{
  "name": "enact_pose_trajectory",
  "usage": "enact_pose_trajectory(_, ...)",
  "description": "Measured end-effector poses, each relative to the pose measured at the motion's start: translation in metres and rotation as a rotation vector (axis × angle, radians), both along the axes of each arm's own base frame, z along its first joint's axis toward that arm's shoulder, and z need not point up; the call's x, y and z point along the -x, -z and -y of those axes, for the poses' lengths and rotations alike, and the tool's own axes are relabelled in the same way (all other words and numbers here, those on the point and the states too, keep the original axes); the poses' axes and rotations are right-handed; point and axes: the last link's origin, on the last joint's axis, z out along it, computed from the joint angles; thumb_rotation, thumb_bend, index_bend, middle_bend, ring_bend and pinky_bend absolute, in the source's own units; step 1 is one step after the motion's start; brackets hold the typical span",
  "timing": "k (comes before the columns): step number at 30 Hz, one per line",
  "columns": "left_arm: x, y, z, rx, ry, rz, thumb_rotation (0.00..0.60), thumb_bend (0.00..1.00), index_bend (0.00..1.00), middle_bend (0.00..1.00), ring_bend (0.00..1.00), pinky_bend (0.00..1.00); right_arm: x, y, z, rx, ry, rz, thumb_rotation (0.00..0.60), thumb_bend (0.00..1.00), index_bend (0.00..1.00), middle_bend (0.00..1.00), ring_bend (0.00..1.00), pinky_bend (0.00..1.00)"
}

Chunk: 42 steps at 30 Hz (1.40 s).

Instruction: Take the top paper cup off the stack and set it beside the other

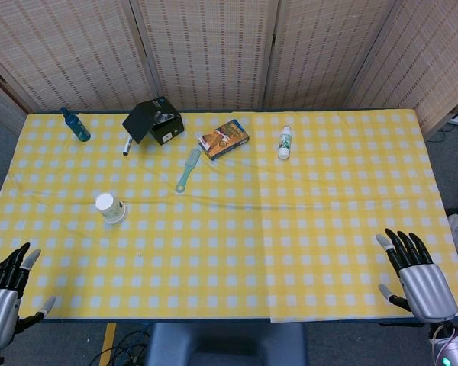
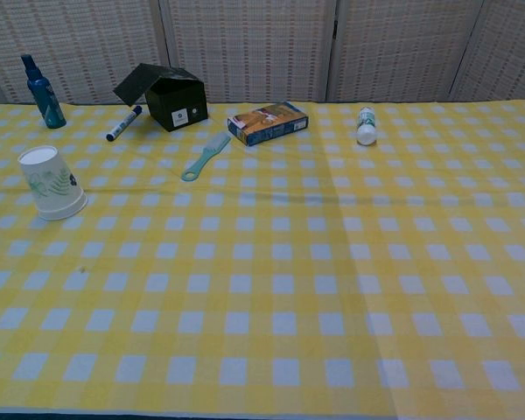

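Observation:
A stack of white paper cups (image 1: 110, 207) with a green print stands upside down on the yellow checked tablecloth at the left; the chest view shows the cup stack (image 2: 50, 182) at its left edge. My left hand (image 1: 5, 296) hovers above the near left table edge, fingers apart and holding nothing, well short of the cups. My right hand (image 1: 418, 275) hovers above the near right edge, fingers spread and empty. Neither hand shows in the chest view.
Along the far side lie a blue spray bottle (image 1: 75, 125), a marker pen (image 1: 127, 146), an open black box (image 1: 154, 120), a teal comb (image 1: 188, 170), an orange and blue carton (image 1: 224, 139) and a small white bottle (image 1: 285, 142). Woven screens stand behind the table.

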Motion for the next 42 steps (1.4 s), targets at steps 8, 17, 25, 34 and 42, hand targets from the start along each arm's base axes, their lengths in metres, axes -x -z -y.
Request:
enact_pose_trajectory(8,-0.001,0.001,-0.017,0.054,0.002,-0.014,0.6,0.29,0.04,0.0,0.0,0.15,-0.002,-0.001,0.0,-0.013,-0.015,0.013,0.6,0.21,0.0,0.0,0.0,0.0)
enact_pose_trajectory(17,-0.037,-0.02,-0.089,0.178,0.089,-0.149,0.6,0.29,0.11,0.0,0.0,0.15,-0.001,-0.011,-0.002,-0.011,-0.027,0.053,0.6,0.21,0.0,0.0,0.0,0.0)
enact_pose_trajectory(25,-0.07,-0.025,-0.17,0.351,0.068,-0.324,0.6,0.29,0.08,0.0,0.0,0.15,0.001,-0.011,0.007,-0.011,-0.014,0.062,0.6,0.21,0.0,0.0,0.0,0.0)
enact_pose_trajectory(34,-0.094,-0.014,-0.243,0.426,0.086,-0.465,0.6,0.29,0.13,0.0,0.0,0.15,0.005,-0.004,0.023,-0.129,0.019,0.103,0.6,0.21,0.0,0.0,0.0,0.0)
enact_pose_trajectory(42,-0.087,-0.003,-0.268,0.521,0.019,-0.543,0.6,0.29,0.14,0.0,0.0,0.15,0.005,0.0,0.024,-0.163,0.015,0.108,0.6,0.21,0.0,0.0,0.0,0.0)
